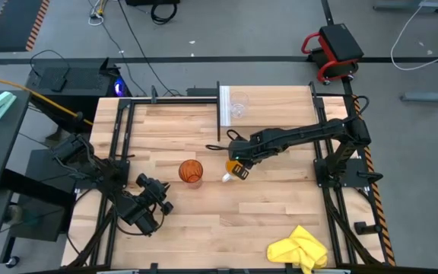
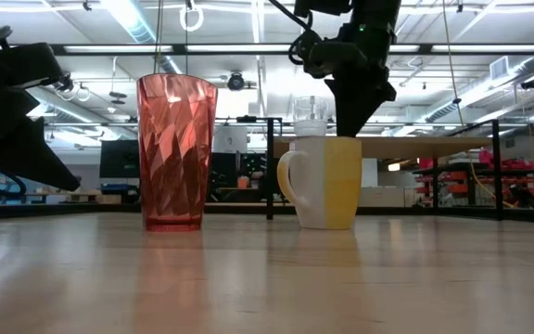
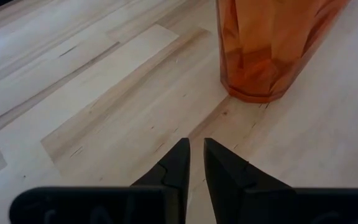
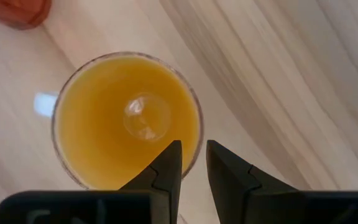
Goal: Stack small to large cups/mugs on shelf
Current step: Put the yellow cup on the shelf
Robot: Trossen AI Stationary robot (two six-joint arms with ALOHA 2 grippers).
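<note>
Right gripper (image 4: 193, 163) poised directly over the yellow and white mug (image 4: 127, 119), fingers narrowly parted astride its rim, grip not certain. Tumbler (image 1: 191, 170) upright off to its side on the tabletop (image 1: 265, 217); clear glass cup (image 1: 238, 105) beyond it on the shelf (image 1: 280, 103). Left gripper (image 3: 196, 163) nearly pressed together, empty, tumbler just ahead

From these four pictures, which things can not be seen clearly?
- High view: the mug is mostly covered by the right tool.
- Low view: the glass cup on the shelf is half hidden behind the mug.
- Left wrist view: the tumbler is cut off by the top edge.
</note>
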